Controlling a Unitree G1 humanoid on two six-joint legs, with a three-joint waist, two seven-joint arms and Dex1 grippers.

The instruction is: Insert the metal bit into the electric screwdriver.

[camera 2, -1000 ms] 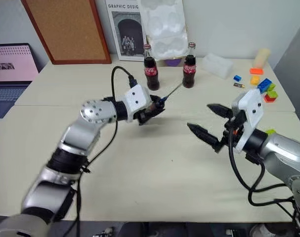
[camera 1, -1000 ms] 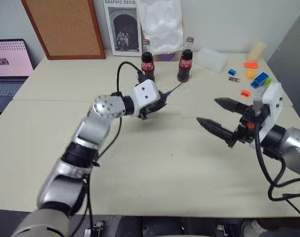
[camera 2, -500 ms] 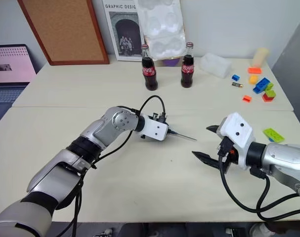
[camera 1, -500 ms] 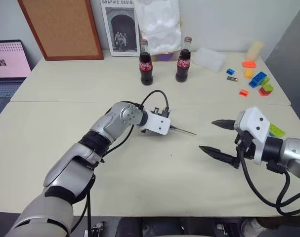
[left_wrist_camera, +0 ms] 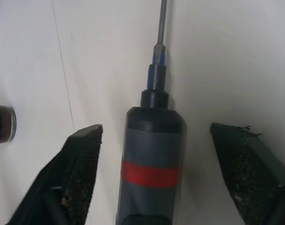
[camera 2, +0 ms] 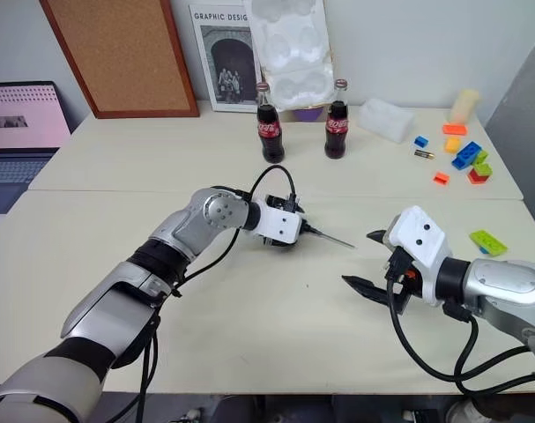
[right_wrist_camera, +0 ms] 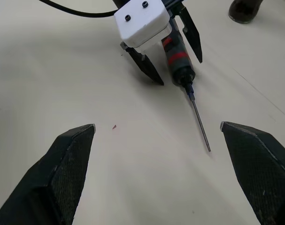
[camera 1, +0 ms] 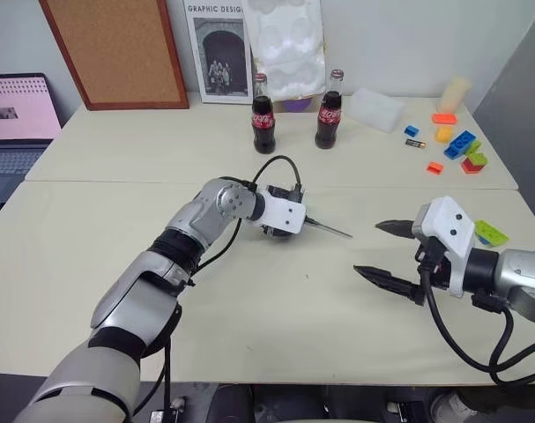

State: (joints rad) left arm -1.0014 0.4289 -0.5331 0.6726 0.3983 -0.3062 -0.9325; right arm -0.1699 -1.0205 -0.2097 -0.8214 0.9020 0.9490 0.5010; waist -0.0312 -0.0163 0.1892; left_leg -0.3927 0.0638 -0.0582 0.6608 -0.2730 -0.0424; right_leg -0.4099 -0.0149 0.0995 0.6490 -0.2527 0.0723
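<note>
— Two grippers spreading wide? The right gripper (camera 1: 386,251) is hanging empty over the table (camera 1: 276,326).
— Yes; the left gripper (right_wrist_camera: 171,49) is straddling the electric screwdriver (left_wrist_camera: 151,164), untouched, metal bit (right_wrist_camera: 200,125) sitting in its tip.

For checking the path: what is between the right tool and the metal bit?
Bare table in the right wrist view: nothing between right tool and metal bit.

2 dark glass cola bottles (camera 1: 263,126) (camera 1: 328,109), 1 black red-banded pen-shaped electric screwdriver (right_wrist_camera: 176,55), 1 thin grey metal bit (right_wrist_camera: 199,125), 1 laptop (camera 1: 17,123).
</note>
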